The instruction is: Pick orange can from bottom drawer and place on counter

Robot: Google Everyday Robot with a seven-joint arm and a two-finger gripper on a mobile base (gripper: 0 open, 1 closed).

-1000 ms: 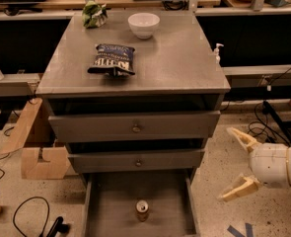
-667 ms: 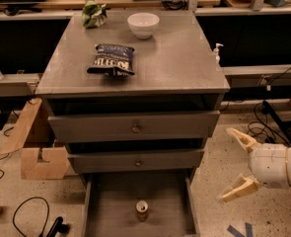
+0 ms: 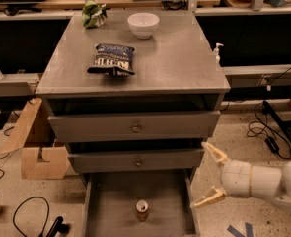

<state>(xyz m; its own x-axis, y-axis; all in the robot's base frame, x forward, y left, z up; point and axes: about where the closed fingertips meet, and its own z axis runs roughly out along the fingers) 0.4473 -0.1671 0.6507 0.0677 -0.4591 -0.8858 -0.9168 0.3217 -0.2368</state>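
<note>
The orange can (image 3: 142, 210) stands upright on the floor of the open bottom drawer (image 3: 110, 201), near its front middle, silver top up. My gripper (image 3: 208, 176) is open, fingers spread one above the other, at the lower right beside the drawer's right wall and to the right of the can, apart from it. The grey counter (image 3: 174, 58) tops the cabinet above.
On the counter lie a dark blue chip bag (image 3: 112, 59), a white bowl (image 3: 143, 24) and a green crumpled bag (image 3: 93, 14). Two knobbed drawers (image 3: 135, 127) are above. A cardboard piece (image 3: 36, 147) and cables lie on the floor left.
</note>
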